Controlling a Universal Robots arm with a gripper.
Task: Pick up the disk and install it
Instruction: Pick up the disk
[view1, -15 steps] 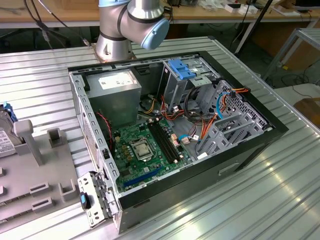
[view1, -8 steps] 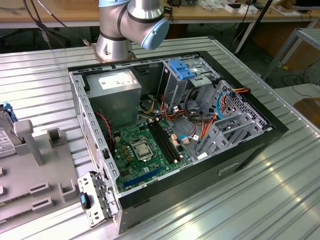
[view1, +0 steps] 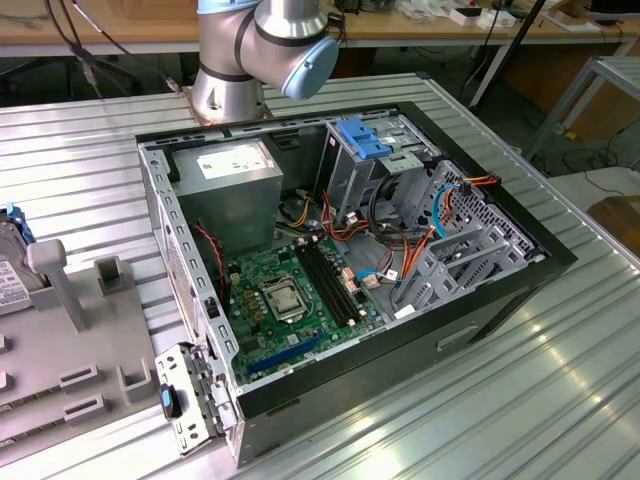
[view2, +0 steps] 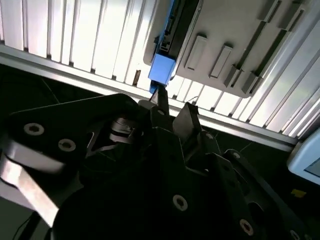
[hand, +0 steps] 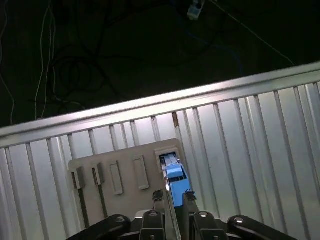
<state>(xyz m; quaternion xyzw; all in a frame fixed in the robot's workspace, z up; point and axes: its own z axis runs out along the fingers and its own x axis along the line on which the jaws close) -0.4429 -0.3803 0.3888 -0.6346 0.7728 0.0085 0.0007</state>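
Disk (hand: 174, 175): flat rectangular silver-grey metal hard drive w/ bright blue plastic rails. It stands on edge in a slot of the pale grey plastic fixture plate (hand: 127, 152), which lies on the ribbed aluminium table (hand: 250, 140). In the exterior view the disk (view1: 8, 265) sits at the far left, well apart from the open black computer case (view1: 420, 345) to the exterior view's right.

The black two-finger gripper (hand: 173, 200) hangs just over the disk's blue-railed end. In the second wrist view the gripper (view2: 175, 105) has its jaws at a narrow gap w/ bright table showing between the tips, so it holds nothing. The blue rail end (view2: 161, 67) lies just beyond the tips. In the first wrist view the jaws line up either side of the disk's thin edge.

Handling, as a judgement:
- Prob. dense for its size and fully stiff, so no flex to allow for.
- Smooth metal faces may slip under a light pinch and need firm, even pressure.
- Shock-sensitive inside, so no knocks against the slot walls.
- Blue rails are thin plastic and likely springy, so a poor place to squeeze.
- Best hold: across the two broad flat faces at the exposed upper edge, between the rails, squared to the disk so it lifts straight out w/o jamming.
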